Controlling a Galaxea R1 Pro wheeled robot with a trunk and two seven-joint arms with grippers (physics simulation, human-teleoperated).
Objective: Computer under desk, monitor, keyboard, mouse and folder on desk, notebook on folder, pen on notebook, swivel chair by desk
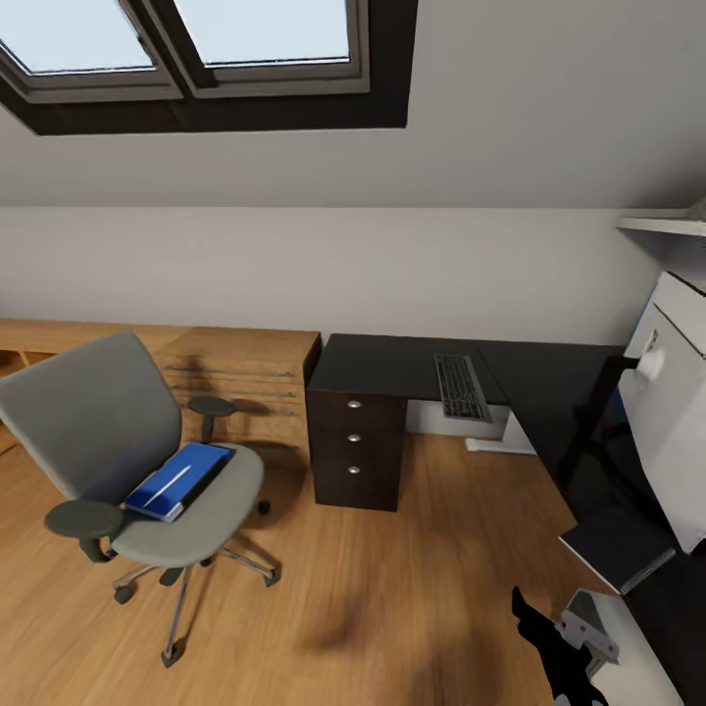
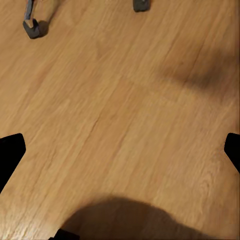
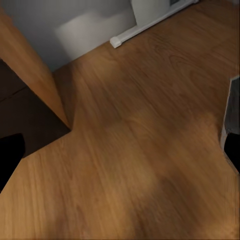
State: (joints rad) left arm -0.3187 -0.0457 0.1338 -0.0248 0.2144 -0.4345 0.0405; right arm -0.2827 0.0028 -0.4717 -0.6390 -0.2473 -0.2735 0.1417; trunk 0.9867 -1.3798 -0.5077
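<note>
- The left gripper (image 2: pixel 120 150) points down at the wood floor (image 2: pixel 125 100). Its two black fingertips (image 2: pixel 10 152) sit at opposite edges of the left wrist view, spread wide, with nothing between them and nothing touched.
- The right gripper (image 3: pixel 120 155) is spread just as wide over the same plank floor, one black fingertip (image 3: pixel 9 155) at each edge of the right wrist view. It holds nothing and touches nothing.
- In the head view, a black arm part (image 1: pixel 544 637) shows low on the right, above the floor.
- The swivel chair (image 1: pixel 118 441) stands on the floor at the left, well apart from the desk (image 1: pixel 392 365), in front of a low light-wood cabinet (image 1: pixel 245 378).
- The folder (image 1: pixel 181 479), bright blue, lies flat on the chair seat, with a thin pale stick-like thing on top that is too small to name.
- The keyboard (image 1: pixel 461 386) lies on the black desk top, near its front edge, to the right of the drawer block with silver knobs (image 1: pixel 355 446).
- The desk turns a corner and runs toward the camera along the right side.
- A big pale grey boxy shape (image 1: pixel 672 412) stands at the right edge by that wing; what it is cannot be told.
- A dark flat notebook-like slab with pale page edges (image 1: pixel 618 547) rests at the near end of that wing.
- Two chair castors (image 2: pixel 34 27) appear at the edge of the left wrist view.
- The white desk foot (image 3: pixel 150 22) shows in the right wrist view, against the wall.
</note>
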